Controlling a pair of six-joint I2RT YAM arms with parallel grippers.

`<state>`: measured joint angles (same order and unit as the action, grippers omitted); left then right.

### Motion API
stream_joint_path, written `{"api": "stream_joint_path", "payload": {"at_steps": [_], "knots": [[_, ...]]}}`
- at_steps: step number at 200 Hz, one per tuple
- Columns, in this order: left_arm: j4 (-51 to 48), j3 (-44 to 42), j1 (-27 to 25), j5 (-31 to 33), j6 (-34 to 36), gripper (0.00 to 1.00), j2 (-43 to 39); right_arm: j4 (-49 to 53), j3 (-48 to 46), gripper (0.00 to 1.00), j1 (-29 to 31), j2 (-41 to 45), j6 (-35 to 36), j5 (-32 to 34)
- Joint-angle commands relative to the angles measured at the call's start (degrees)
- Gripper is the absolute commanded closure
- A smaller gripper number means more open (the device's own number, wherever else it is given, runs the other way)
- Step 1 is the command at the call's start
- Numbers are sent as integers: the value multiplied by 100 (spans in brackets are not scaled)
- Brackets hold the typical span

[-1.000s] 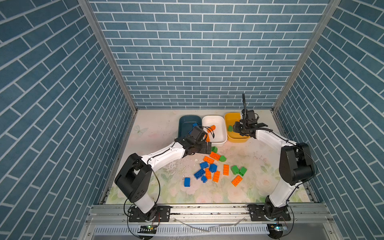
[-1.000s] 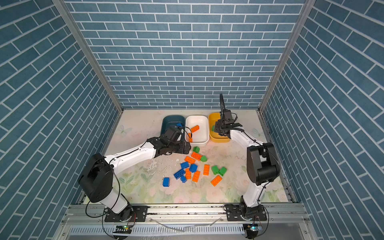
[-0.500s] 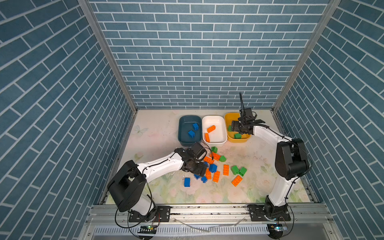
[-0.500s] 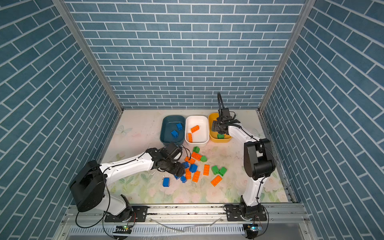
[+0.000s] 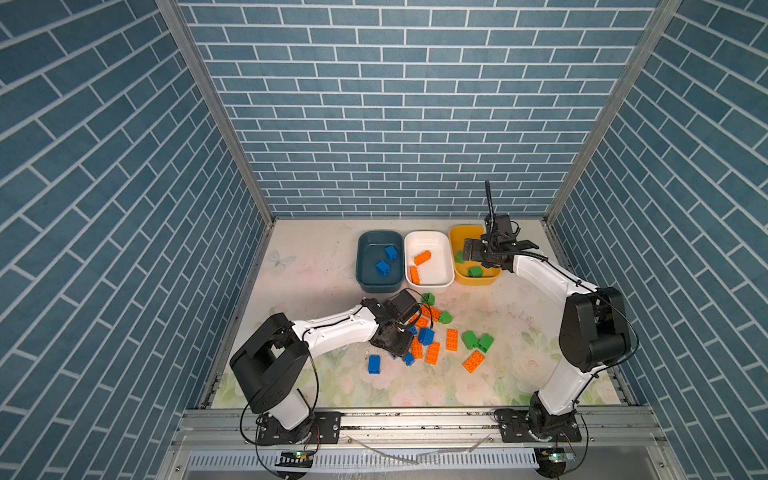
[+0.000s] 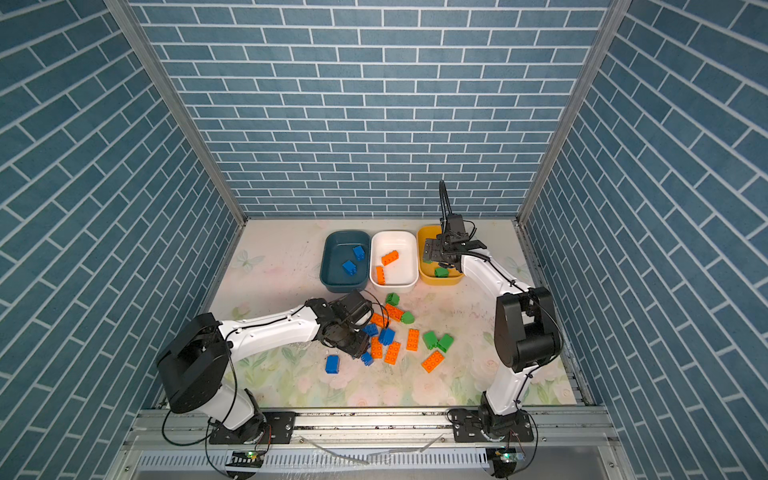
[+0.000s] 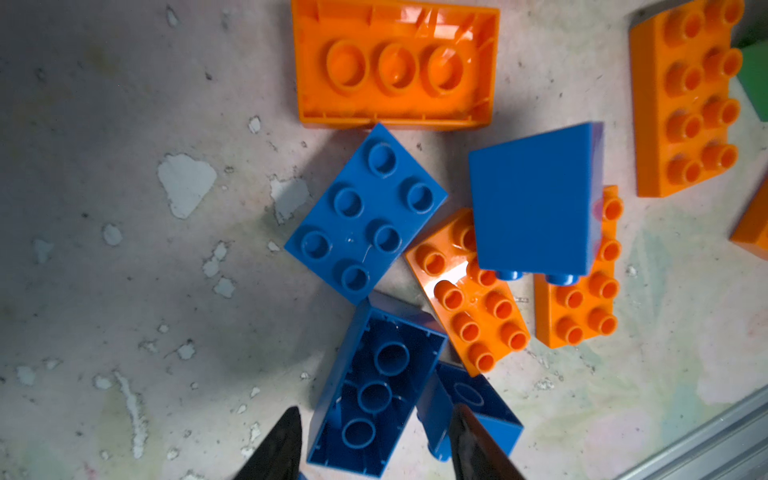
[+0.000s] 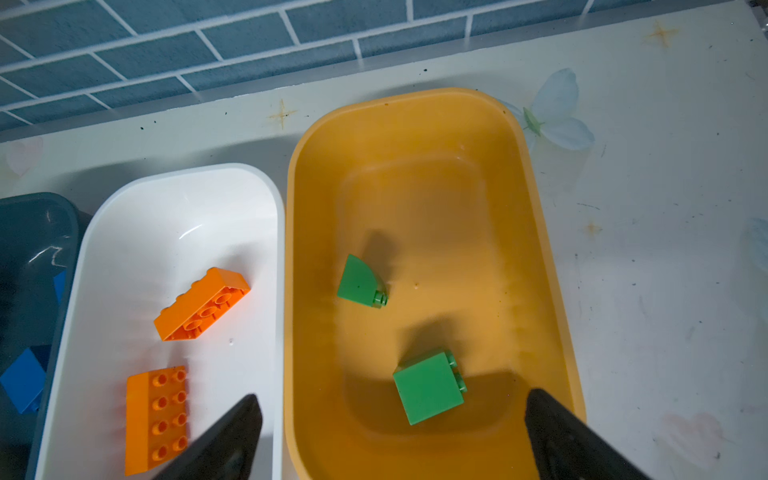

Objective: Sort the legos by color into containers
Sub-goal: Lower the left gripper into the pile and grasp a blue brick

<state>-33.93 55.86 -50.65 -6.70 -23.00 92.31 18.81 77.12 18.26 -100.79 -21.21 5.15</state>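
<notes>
- The left gripper [image 7: 374, 409] is lowered into the loose pile of bricks [image 5: 432, 336] in front of the tubs.
- Its black fingers [image 7: 282, 444] stand part-way apart, one on each side of an upturned blue oblong studded plastic brick [image 7: 374, 395]. It cannot be told whether they press on this brick.
- A second upturned blue brick [image 7: 473, 397] lies just beside the first, partly behind one finger.
- The right gripper [image 8: 392, 397] hovers over the mustard-yellow rounded-rectangular plastic tub [image 8: 436, 187], jaws spread wide.
- The yellow tub holds a green square brick [image 8: 428, 386] lying on its side and, apart from it, a green curved-top brick [image 8: 359, 280].
- The white plastic tub [image 5: 436, 253] is the middle of the row, just beside the yellow tub. It holds two orange oblong bricks [image 5: 422, 257].
- The dark teal plastic tub [image 5: 368, 282] stands at the left end of the row in both top views. It holds two blue bricks [image 5: 382, 267].
- The pile of blue, orange and green bricks lies on the pale floral tabletop [image 5: 311, 266], between the two arms.
- One lone blue brick [image 5: 374, 364] lies apart from the pile, on its near side.
</notes>
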Motion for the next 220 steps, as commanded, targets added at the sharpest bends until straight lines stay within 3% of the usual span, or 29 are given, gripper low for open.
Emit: {"api": "stream_joint_path", "payload": {"at_steps": [1, 70, 130, 180, 220], "knots": [[-159, -36, -49, 278, 153, 41, 418, 18, -205, 1, -7, 183, -199, -8], [-204, 218, -76, 357, 354, 44, 879, 16, -248, 1, -7, 192, -225, -69], [-149, 11, -67, 520, 306, 63, 641, -28, -359, 1, -5, 291, -261, -125], [185, -229, -13, 483, 376, 73, -137, -245, -747, 1, 20, 726, -139, -418], [340, -174, 547, 139, 349, 74, -828, -247, -1063, 1, 120, 1027, 134, -692]]}}
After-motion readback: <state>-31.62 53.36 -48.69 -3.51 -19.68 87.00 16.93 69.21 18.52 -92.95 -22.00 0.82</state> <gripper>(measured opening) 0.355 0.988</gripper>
